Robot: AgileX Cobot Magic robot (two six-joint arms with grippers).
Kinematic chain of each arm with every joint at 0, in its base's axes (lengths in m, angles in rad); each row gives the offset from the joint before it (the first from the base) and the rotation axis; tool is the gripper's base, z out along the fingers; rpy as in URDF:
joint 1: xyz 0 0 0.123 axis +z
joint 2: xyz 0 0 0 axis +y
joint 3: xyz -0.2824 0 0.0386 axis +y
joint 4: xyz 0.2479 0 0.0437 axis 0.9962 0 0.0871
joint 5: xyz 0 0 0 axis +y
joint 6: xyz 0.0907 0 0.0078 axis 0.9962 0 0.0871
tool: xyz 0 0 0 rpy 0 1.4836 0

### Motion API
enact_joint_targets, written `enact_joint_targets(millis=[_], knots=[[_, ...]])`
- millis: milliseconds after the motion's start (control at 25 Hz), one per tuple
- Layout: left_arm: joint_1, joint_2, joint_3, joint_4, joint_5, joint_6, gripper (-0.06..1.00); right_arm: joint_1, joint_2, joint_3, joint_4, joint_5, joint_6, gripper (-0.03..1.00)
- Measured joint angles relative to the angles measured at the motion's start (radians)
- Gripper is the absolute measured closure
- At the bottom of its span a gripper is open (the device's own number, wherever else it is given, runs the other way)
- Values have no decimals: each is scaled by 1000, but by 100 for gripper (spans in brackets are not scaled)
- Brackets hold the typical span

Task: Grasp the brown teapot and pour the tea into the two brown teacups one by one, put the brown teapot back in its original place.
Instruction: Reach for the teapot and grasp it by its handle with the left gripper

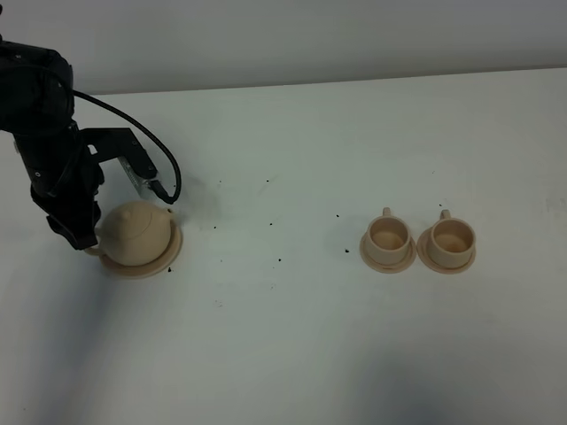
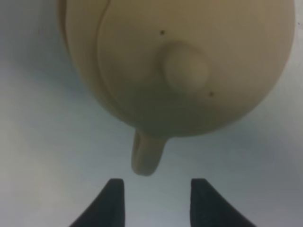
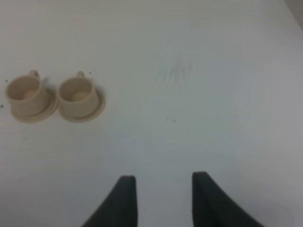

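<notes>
The pale tan teapot [image 1: 135, 232] sits on its flat round dish [image 1: 168, 252] at the left of the table. My left gripper [image 1: 78, 237] is just left of it, by the loop handle [image 2: 146, 156]. In the left wrist view the left gripper [image 2: 157, 191] is open, its fingers short of the handle and not touching it. The knobbed lid [image 2: 183, 66] fills much of the upper part of that view. Two tan teacups [image 1: 388, 235] [image 1: 451, 236] stand on saucers at the right, also in the right wrist view [image 3: 26, 91] [image 3: 77, 92]. My right gripper [image 3: 162, 189] is open and empty above bare table.
A black cable [image 1: 133, 124] loops from the left arm over the table behind the teapot. Small dark specks [image 1: 280, 259] dot the white tabletop. The table's far edge [image 1: 354, 81] runs along the back wall.
</notes>
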Motion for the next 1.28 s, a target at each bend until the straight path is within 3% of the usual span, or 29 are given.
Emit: enact_joint_targets(millis=[880,1280], knots=[[2,52,0,-6,-85,10,57,0,0,0,0,0,0,66],[1,52,0,-36,-90,144,66,0,0,0,0,0,0,66]])
